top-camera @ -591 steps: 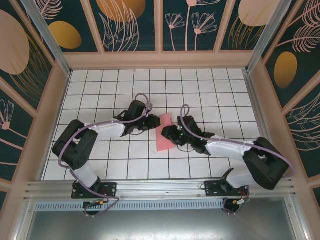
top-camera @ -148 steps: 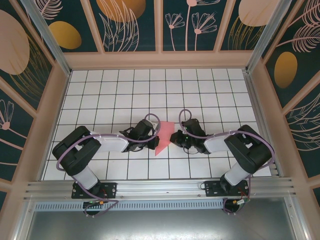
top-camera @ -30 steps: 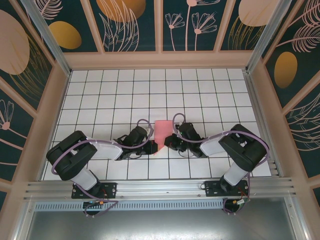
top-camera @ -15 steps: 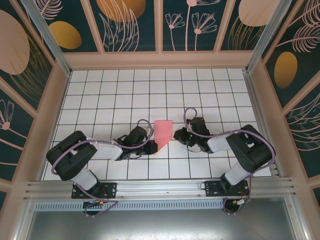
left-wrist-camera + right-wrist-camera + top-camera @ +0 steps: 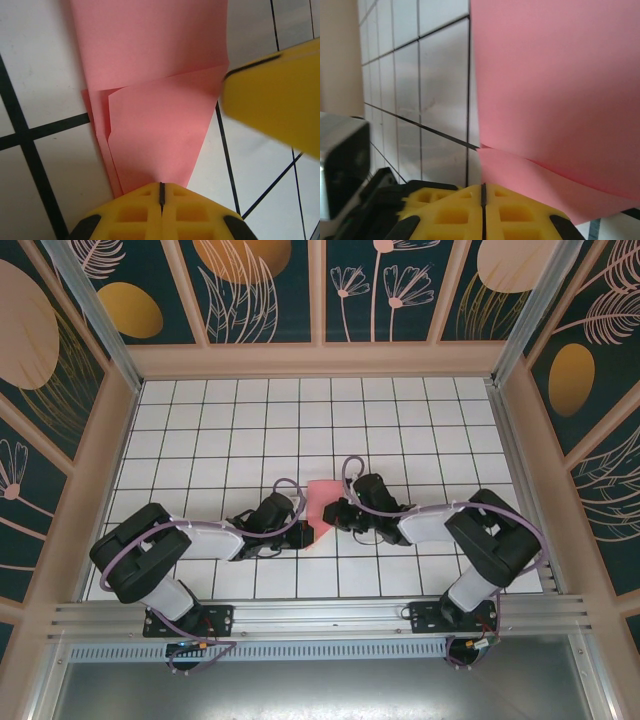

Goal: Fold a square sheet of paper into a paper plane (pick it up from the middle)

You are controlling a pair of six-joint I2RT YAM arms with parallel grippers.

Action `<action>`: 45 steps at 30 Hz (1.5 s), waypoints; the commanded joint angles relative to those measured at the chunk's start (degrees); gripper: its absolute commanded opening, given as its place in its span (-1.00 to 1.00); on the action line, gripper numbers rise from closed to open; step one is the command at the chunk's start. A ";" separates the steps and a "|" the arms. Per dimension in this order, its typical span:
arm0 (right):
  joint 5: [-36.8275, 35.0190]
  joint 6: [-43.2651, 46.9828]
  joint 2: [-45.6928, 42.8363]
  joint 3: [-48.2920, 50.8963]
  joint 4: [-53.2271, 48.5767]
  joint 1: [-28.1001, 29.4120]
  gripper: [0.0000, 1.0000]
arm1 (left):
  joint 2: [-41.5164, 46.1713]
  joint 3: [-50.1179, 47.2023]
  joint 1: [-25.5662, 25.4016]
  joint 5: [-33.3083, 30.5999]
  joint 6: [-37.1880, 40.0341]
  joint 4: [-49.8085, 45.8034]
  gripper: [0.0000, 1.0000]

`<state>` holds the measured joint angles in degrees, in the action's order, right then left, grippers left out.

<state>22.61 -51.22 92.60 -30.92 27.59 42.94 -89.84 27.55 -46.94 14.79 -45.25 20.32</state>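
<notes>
The salmon-pink sheet of paper lies flat on the white grid table, folded into a wedge that narrows toward the near edge. In the left wrist view the paper shows layered flaps. My left gripper is shut, its tips resting on the narrow end. The left gripper sits at the paper's near tip. My right gripper is at the paper's right edge. Its yellow fingers reach in from the right in the left wrist view. The right gripper is shut, at the edge of a lower flap of the paper.
The white grid table is boxed in by a wooden frame and patterned walls. A metal rail runs along the near edge. The left arm's dark body shows close by in the right wrist view.
Within the last half second the right gripper moved left, back against the paper's right side. The left gripper stayed on the narrow end. The paper stayed in place.
</notes>
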 commanded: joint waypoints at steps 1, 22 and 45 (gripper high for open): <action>-0.24 -0.50 2.28 0.35 1.33 0.30 -0.83 | -0.62 -1.16 0.50 -4.06 1.54 -10.26 -1.00; -3.10 -1.80 7.29 0.29 -3.66 0.35 -0.88 | 10.61 1.56 0.49 6.82 -7.87 -4.04 -0.69; -4.49 0.08 8.21 -1.38 -8.12 0.30 -0.88 | 1.05 -4.57 0.52 -0.63 -4.23 -8.65 -0.72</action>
<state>22.06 -52.82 97.19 -32.16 25.78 42.96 -88.01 26.61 -46.72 17.34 -51.29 17.76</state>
